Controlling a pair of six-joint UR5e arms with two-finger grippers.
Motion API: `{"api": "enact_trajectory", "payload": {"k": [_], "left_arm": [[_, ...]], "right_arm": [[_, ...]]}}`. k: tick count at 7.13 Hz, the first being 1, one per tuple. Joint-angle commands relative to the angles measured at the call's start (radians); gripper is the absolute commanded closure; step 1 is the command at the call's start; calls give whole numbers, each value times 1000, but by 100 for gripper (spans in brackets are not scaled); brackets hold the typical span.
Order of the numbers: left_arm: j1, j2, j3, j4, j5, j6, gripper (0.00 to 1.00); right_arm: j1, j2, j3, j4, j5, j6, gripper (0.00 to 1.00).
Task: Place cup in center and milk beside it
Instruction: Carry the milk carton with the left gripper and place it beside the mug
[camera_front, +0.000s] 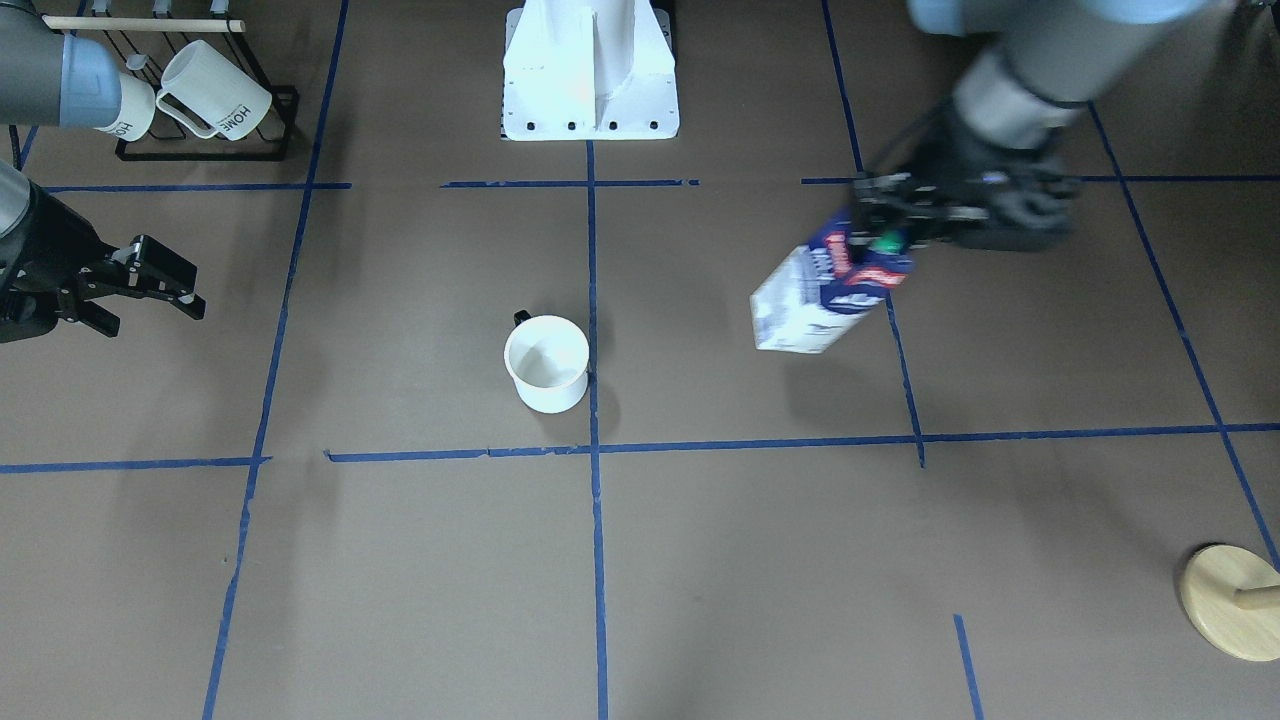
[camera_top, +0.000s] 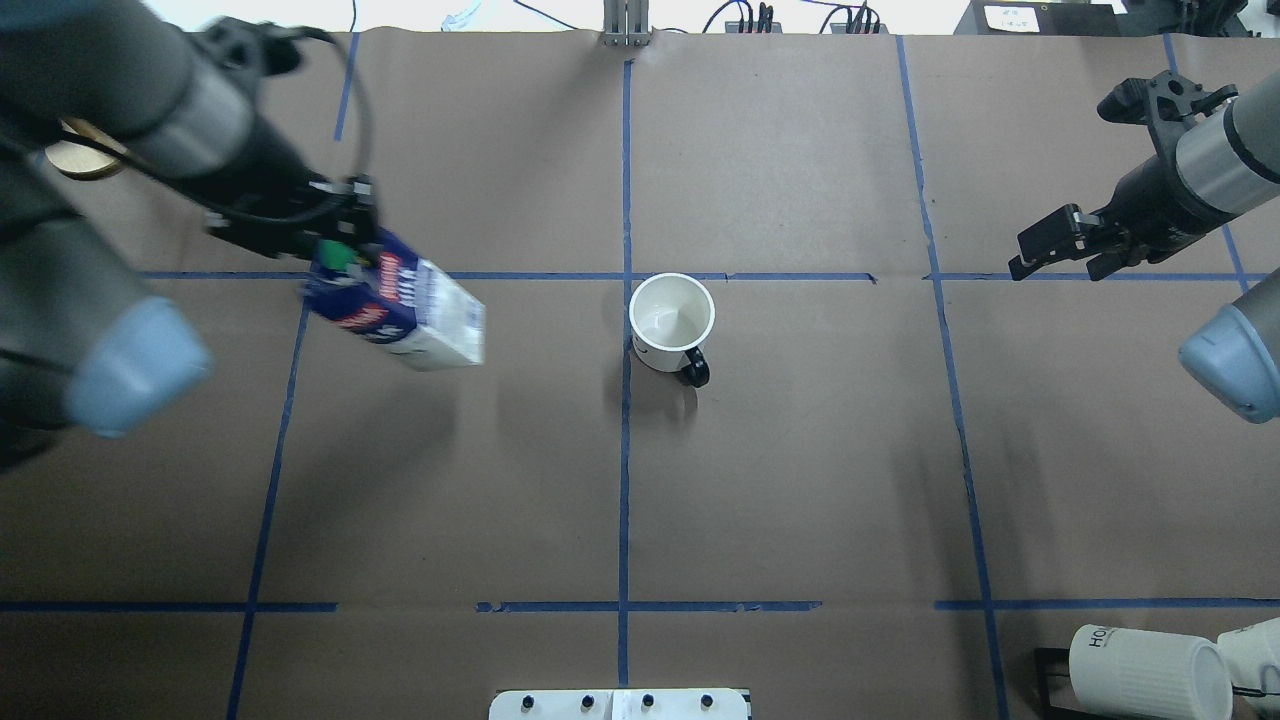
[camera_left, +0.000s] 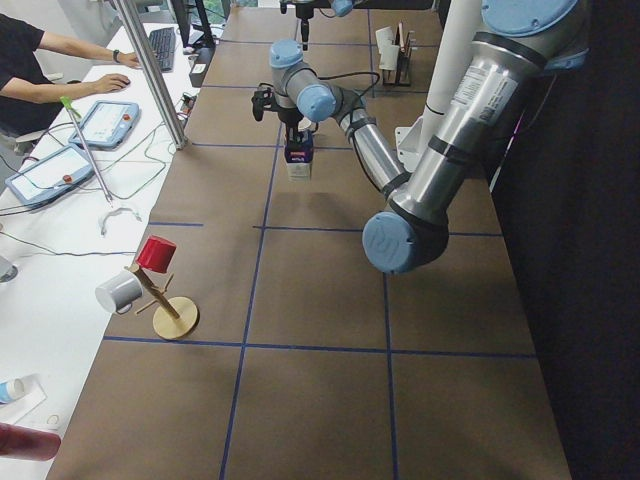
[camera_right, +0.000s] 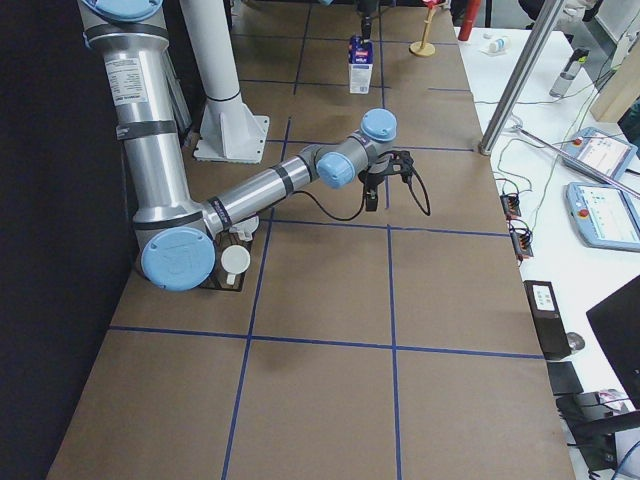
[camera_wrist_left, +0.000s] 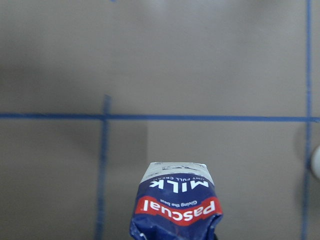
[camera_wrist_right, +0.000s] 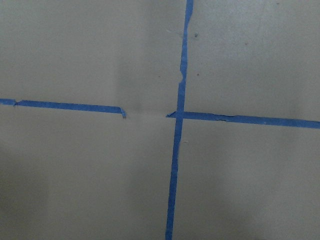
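Note:
The white cup (camera_front: 546, 362) stands upright with its dark handle toward the robot, just beside the center tape crossing (camera_front: 595, 448). It also shows in the overhead view (camera_top: 671, 312), next to the center crossing (camera_top: 625, 275). My left gripper (camera_front: 880, 228) is shut on the top of the milk carton (camera_front: 825, 295) and holds it above the table, well to the cup's side. The milk carton also shows from overhead (camera_top: 405, 310) and in the left wrist view (camera_wrist_left: 177, 205). My right gripper (camera_top: 1055, 268) is open and holds nothing, far off on the cup's other side.
A black rack with ribbed HOME mugs (camera_front: 215, 95) stands by the robot's right. A wooden mug tree (camera_front: 1230, 600) stands at the far left corner. The white robot base (camera_front: 590, 80) is behind the cup. Operators sit along the far side (camera_left: 60, 70).

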Motion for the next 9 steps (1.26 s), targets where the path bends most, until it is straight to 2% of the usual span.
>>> {"api": "enact_trajectory", "payload": {"k": [1,5,7,8,9], "left_arm": [[123,-280,275,6,152,-144,84],[153,-293,298,10,201,-144,82],[153,-306,293,61,206,-145,80],[163,-306,295,61,259,-144,79],[178,-307,296,61,275,-144,73]], "right_arm": [[2,-9,4,1,-5,1,0],[1,-11,4,1,-6,1,0],[1,-11,4,1,-6,3,0],[1,-11,6,1,-8,3,0],[1,-12,4,1,-8,3,0]]}}
